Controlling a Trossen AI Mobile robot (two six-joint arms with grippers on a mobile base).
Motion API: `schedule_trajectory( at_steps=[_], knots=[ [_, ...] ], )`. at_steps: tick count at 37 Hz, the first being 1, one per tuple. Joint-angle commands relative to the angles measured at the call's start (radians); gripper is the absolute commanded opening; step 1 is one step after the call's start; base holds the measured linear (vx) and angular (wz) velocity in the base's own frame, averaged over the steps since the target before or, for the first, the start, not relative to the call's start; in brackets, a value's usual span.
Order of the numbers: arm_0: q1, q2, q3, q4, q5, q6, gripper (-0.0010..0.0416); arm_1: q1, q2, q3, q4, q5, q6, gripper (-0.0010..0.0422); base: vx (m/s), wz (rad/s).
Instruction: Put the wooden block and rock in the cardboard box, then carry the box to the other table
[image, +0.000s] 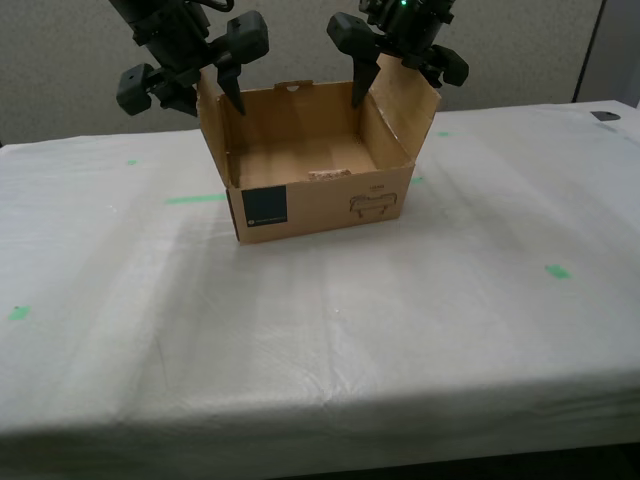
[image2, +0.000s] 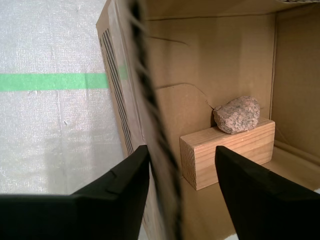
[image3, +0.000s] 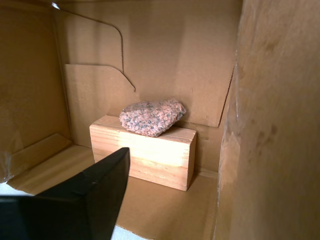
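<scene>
Box wall (image2: 150, 125) sat between my second gripper's (image2: 182, 172) spread jaws (first gripper's (image3: 165, 195) state unclear), so an uneven pull could've rolled rock (image3: 151, 116) off block (image3: 145, 150) inside.

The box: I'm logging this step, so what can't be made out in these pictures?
- Exterior view: the box front wall hides nearly all of the block and the rock.
- First wrist view: only one finger of my first gripper shows. The box wall hides the other, so its grip is unclear.
- Exterior view: the box's printed drawing is too small to read.
</scene>
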Motion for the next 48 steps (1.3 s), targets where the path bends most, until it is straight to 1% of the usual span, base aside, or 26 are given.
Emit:
schedule_trajectory(
  at_steps=[1,3,7,8,10,13,16,19,26,29,35,39,41,48],
  knots=[
    [0.0,-0.001,0.008,-0.005,-0.006,0.003,0.0309,0.0,0.0,0.002,0.0,0.007,-0.005,0.0205,0.0,0.0],
    [0.0,-0.002,0.013,-0.008,-0.006,0.003,0.0318,0.001,0.0,0.002,-0.001,-0.004,-0.005,0.0218,0.0,0.0],
    [0.0,-0.009,0.019,-0.01,-0.006,0.002,0.0326,0.002,-0.001,0.002,-0.015,-0.053,-0.005,0.0237,0.0,0.0],
    [0.0,-0.012,0.019,-0.009,-0.006,0.002,0.0328,0.002,-0.001,0.002,-0.019,-0.06,-0.005,0.0241,0.0,0.0],
    [0.0,-0.014,0.019,-0.007,-0.003,0.002,0.0329,0.003,-0.001,0.002,-0.026,-0.065,-0.005,0.0247,0.0,0.0],
    [0.0,-0.019,0.019,-0.008,0.014,0.001,0.0331,0.005,-0.001,0.002,-0.028,-0.068,-0.005,0.0253,0.0,0.0],
    [0.0,-0.022,0.019,-0.011,0.035,-0.002,0.0333,0.006,-0.001,0.008,-0.034,-0.073,-0.005,0.0251,0.0,0.0],
    [0.0,-0.024,0.019,-0.015,0.039,-0.002,0.0332,0.008,-0.001,0.024,-0.046,-0.079,-0.003,0.0246,0.0,0.0],
    [0.0,-0.033,0.019,-0.029,0.039,-0.006,0.0317,0.014,-0.001,0.122,-0.156,-0.152,0.057,0.0238,0.0,0.0],
    [0.0,-0.042,0.018,-0.029,0.042,-0.011,0.0315,0.015,-0.001,0.163,-0.192,-0.155,0.067,0.0238,0.0,0.0],
    [0.0,-0.077,0.016,-0.032,0.062,-0.024,0.0317,0.015,-0.001,0.22,-0.227,-0.155,0.072,0.0238,0.0,0.0],
    [-0.001,-0.12,0.017,-0.031,0.112,-0.053,0.0317,0.015,-0.008,0.246,-0.244,-0.155,0.087,0.0238,0.0,0.0],
    [-0.001,-0.147,0.016,-0.032,0.134,-0.062,0.0317,0.015,-0.023,0.247,-0.245,-0.156,0.092,0.0238,0.0,0.0],
    [-0.016,-0.246,0.008,-0.037,0.151,-0.072,0.0317,0.013,-0.087,0.246,-0.248,-0.158,0.103,0.0238,0.0,0.0]
  ],
)
